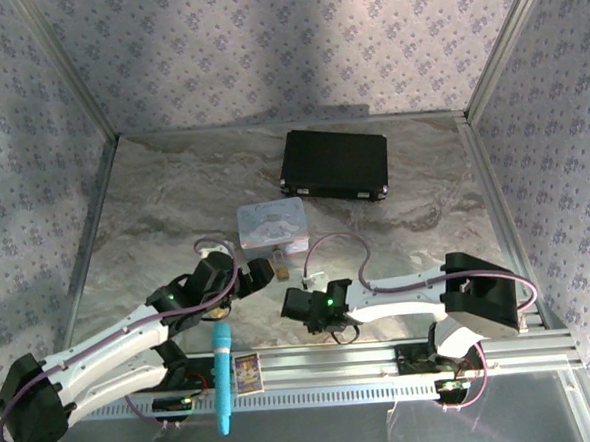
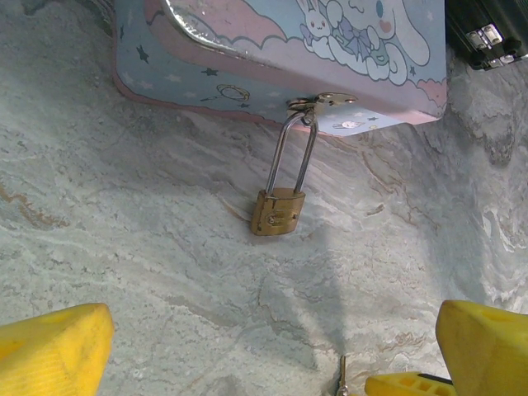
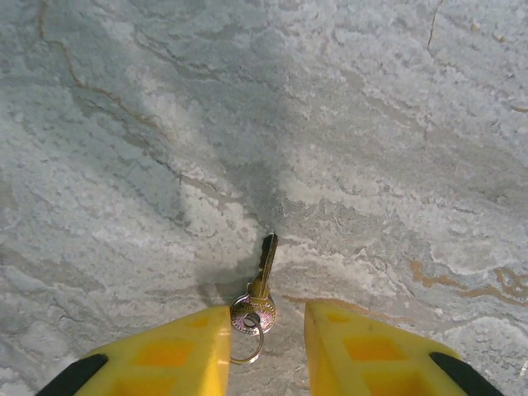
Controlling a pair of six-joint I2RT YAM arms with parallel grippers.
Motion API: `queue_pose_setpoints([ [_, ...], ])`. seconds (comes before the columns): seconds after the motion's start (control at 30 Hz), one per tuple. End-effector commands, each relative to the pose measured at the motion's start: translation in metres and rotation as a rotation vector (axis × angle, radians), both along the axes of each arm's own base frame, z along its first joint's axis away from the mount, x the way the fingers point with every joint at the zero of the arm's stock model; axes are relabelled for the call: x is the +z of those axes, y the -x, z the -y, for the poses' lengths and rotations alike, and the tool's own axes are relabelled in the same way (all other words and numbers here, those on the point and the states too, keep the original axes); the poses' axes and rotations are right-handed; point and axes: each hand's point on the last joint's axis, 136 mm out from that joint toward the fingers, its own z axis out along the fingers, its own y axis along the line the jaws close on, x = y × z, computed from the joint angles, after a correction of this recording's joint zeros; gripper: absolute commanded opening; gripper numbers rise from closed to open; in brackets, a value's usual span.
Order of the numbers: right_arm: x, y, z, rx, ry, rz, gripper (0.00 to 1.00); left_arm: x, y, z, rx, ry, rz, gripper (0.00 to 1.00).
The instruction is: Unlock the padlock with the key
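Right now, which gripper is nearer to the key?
Right. The key lies with its head between the right gripper's open fingertips. The left gripper, open wide, faces the padlock, with the key off to its side.

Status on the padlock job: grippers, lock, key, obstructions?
Left gripper wide open, facing the padlock. Right gripper open, key on the table between its fingers, looks loose. Padlock shut, hanging on the tin hasp. Nothing blocking it.

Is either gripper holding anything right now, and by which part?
Nothing looks held. The right gripper stands parted around the key at its round head, a gap showing on one side; the left gripper is wide open, off the padlock.
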Motion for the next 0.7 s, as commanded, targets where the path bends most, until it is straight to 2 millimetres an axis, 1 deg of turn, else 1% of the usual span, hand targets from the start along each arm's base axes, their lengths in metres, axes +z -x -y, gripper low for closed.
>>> queue_pose_setpoints([
  [0.0,0.008,-0.001,0.002,-0.033,-0.005,0.006,0.33,0.009,-0.003,0.006,-0.008,0.015,0.028,1.0],
  [0.07,0.006,0.0,-0.005,-0.034,-0.031,0.002,0.36,0.009,-0.004,0.006,-0.008,0.014,0.029,1.0],
  [0.17,-0.001,0.005,-0.005,-0.033,-0.01,-0.011,0.37,0.008,-0.003,0.006,-0.009,0.014,0.028,1.0],
  [0.27,-0.007,0.009,-0.004,-0.032,0.009,-0.016,0.36,0.007,-0.003,0.006,-0.008,0.013,0.026,1.0],
  [0.5,-0.022,0.013,-0.002,-0.038,0.045,-0.036,0.28,0.004,-0.003,0.005,-0.003,0.005,0.021,1.0],
  [0.67,-0.022,0.014,-0.001,-0.041,0.028,-0.035,0.2,0.001,-0.003,0.004,0.003,-0.001,0.017,1.0],
])
